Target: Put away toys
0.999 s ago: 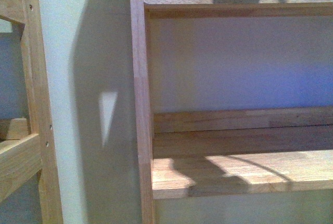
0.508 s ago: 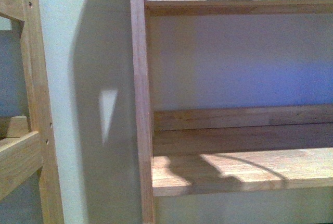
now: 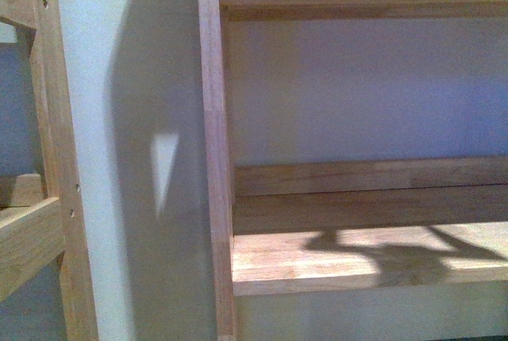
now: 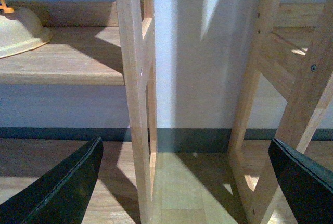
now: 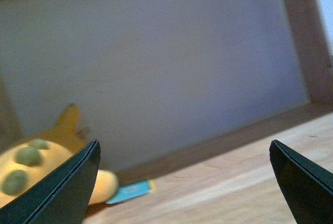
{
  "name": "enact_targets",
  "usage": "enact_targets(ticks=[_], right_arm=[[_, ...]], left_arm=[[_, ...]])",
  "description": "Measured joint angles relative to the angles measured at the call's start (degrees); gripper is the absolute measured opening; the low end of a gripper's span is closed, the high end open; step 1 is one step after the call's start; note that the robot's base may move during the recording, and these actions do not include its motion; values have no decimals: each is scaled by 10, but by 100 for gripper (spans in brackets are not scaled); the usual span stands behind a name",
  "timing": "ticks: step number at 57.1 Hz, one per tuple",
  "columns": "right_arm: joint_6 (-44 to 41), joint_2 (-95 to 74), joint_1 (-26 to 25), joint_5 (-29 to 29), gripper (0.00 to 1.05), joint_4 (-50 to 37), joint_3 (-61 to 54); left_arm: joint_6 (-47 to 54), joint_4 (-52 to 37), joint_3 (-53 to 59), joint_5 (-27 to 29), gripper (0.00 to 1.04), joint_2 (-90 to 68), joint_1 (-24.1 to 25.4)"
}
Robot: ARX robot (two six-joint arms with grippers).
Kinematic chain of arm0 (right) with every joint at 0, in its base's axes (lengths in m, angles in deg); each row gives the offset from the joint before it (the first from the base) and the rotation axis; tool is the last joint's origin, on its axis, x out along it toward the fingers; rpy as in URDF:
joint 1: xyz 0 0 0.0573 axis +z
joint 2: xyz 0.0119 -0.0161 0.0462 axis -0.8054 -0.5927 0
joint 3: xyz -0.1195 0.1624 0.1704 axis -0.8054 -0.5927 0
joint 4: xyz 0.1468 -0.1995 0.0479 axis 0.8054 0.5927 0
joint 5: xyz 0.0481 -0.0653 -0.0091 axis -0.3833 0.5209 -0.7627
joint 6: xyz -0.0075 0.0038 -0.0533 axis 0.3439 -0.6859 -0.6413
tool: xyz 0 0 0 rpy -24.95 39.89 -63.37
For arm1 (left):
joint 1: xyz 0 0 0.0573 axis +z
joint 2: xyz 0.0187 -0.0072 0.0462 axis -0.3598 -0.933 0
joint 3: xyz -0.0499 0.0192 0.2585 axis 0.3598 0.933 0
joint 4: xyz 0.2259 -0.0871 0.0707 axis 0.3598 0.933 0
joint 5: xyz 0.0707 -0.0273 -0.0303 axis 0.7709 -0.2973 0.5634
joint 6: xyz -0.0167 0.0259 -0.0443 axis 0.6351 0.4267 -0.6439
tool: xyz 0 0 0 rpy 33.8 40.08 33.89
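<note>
No arm shows in the front view, only a bare pale wooden shelf board (image 3: 349,258) crossed by shadow. Left wrist view: the left gripper (image 4: 184,182) hangs spread and empty between shelf uprights. Right wrist view: the right gripper (image 5: 182,182), spread and empty, faces the soft yellow-orange plush toy (image 5: 39,174) lying on a shelf; probably light and squashy, best pinched across its rounded body.

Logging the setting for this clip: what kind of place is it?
Probably a room at home, maybe a playroom: wooden shelves against a pale wall, wood floor, and a yellow plush toy on a shelf.
</note>
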Motion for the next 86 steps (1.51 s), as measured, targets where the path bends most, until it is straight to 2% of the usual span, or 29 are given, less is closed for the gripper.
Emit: enact_targets(ticks=[9, 16, 28, 31, 34, 38, 44, 49, 56, 68, 70, 71, 76, 80, 86], right_arm=[[-18, 109, -60, -16, 98, -13, -132], [-8, 217, -128, -73, 98, 21, -243], [57, 392, -253, -165, 98, 79, -405], [77, 429, -266, -185, 98, 104, -435], [87, 472, -261, -184, 98, 121, -473], [92, 516, -231, -153, 98, 125, -516], [84, 574, -114, -55, 98, 119, -599], [78, 594, -69, -26, 98, 123, -639], [79, 615, -47, -16, 98, 157, -670], [79, 619, -44, -13, 98, 160, -676], [68, 619, -50, -39, 96, 173, -673], [53, 619, -61, -80, 93, 197, -667], [-11, 628, -93, -201, 79, 249, -670], [-38, 635, -96, -233, 69, 249, -683], [-61, 653, -99, -237, 50, 243, -707]], left_arm=[[0, 0, 0, 0, 98, 0, 0], [0, 0, 0, 0, 98, 0, 0], [0, 0, 0, 0, 98, 0, 0], [0, 0, 0, 0, 98, 0, 0], [0, 0, 0, 0, 98, 0, 0], [0, 0, 0, 0, 98, 0, 0], [0, 0, 0, 0, 98, 0, 0], [0, 0, 0, 0, 98, 0, 0], [0, 0, 0, 0, 98, 0, 0], [0, 0, 0, 0, 98, 0, 0], [0, 0, 0, 0, 98, 0, 0], [0, 0, 0, 0, 98, 0, 0], [0, 0, 0, 0, 98, 0, 0], [0, 0, 0, 0, 98, 0, 0], [0, 0, 0, 0, 98, 0, 0]])
